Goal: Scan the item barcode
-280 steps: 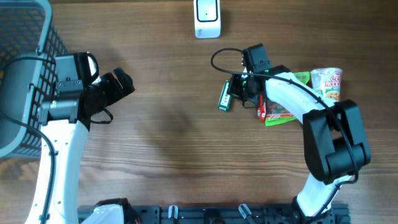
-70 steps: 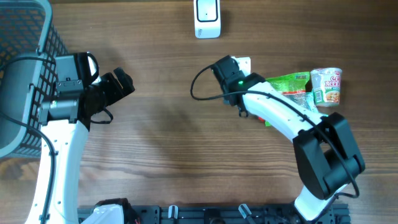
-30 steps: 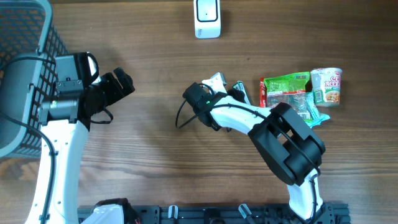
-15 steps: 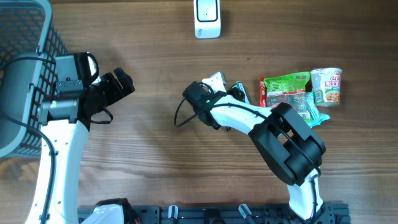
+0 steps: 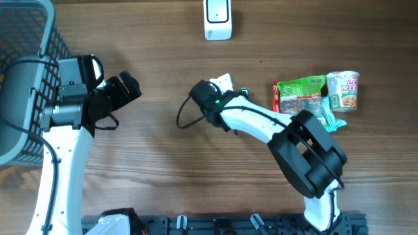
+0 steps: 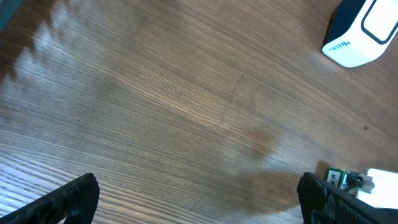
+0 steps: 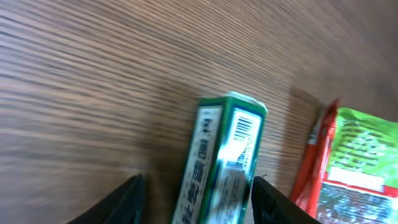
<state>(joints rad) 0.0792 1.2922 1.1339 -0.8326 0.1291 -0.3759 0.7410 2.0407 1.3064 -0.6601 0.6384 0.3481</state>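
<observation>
- Your work surface is a brown wood-grain table [image 5: 163, 150]. A white barcode scanner [image 5: 217, 18] sits at its 12 o'clock edge and a grey mesh basket [image 5: 26, 59] fills the 10 o'clock corner.
- The small green box [image 7: 224, 162] lies on the wood just right of centre, at about 6 o'clock from the scanner and well apart from it.
- In your right wrist view, the box shows a barcode [image 7: 245, 127] on its upturned face, near the far end.
- Your right gripper [image 7: 199, 193] straddles the box with its jaws parted. You can see bare wood between the box and the finger at 9 o'clock. The other finger stands just beside the box.
- At 3 o'clock from the box lies a green and red snack packet [image 5: 299, 94], with a cup of noodles [image 5: 344, 90] just beyond it.
- Your left gripper [image 6: 199, 205] hangs over bare wood beside the basket, jaws spread wide with nothing between them.
</observation>
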